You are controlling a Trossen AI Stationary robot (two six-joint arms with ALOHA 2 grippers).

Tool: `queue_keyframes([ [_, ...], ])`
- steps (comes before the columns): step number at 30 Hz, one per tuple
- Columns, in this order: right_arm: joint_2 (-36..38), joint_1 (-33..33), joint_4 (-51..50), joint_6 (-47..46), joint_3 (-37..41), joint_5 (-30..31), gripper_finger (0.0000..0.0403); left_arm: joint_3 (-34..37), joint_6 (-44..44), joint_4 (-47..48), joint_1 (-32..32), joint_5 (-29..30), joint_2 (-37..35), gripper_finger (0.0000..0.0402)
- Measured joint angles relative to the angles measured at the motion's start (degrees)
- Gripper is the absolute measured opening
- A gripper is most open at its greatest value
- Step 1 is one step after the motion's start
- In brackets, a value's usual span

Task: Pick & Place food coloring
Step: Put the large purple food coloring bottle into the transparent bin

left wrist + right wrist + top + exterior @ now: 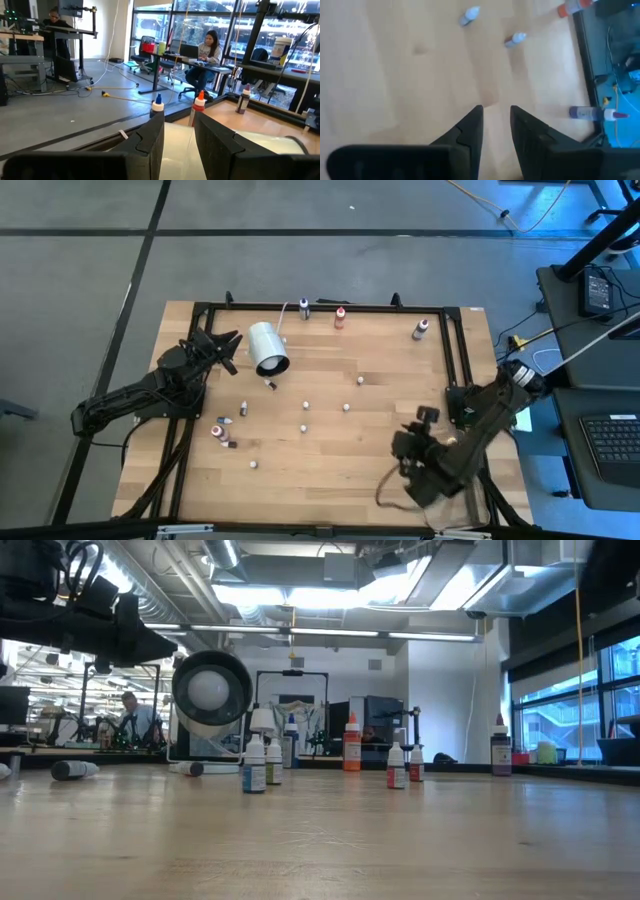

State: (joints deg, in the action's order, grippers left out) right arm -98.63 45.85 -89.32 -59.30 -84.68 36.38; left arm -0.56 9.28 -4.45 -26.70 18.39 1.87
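Note:
Several tiny dropper bottles are scattered over the wooden table, some upright [306, 404] [346, 408], some lying on their sides [229, 443] [75, 769]. Three taller bottles stand by the far edge: blue [304, 307], orange [340, 317] and purple [420, 330]. A large white lamp head is held above the table on a thin stand. My left gripper [228, 346] is open, level with the lamp head's left end [175, 150]; whether it touches the lamp head I cannot tell. My right gripper [496, 120] is open and hovers over bare wood near the table's near right corner [425, 420].
A black metal frame [455, 350] borders the table's far and right sides. In the low view the lamp head's round end [210, 690] faces the camera, with bottles [254, 762] [397, 765] in front. Bare wood [340, 460] lies along the near edge. People sit in the room beyond.

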Motion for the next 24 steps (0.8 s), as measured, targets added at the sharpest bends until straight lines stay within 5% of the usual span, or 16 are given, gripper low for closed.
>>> queue_keyframes([
  [8,2.8,-9.9,10.7,23.3,0.0,-0.8,0.0100,0.0,0.0,-0.4,0.0,0.1,0.0,0.0104],
  [16,4.6,-24.3,18.7,44.9,0.5,-11.8,0.0100,0.0,0.0,-0.5,0.0,0.2,0.0,0.0104],
  [24,13.1,-43.8,18.9,49.6,6.0,-20.2,0.0100,0.0,0.0,-0.5,0.0,0.2,0.0,0.0104],
])
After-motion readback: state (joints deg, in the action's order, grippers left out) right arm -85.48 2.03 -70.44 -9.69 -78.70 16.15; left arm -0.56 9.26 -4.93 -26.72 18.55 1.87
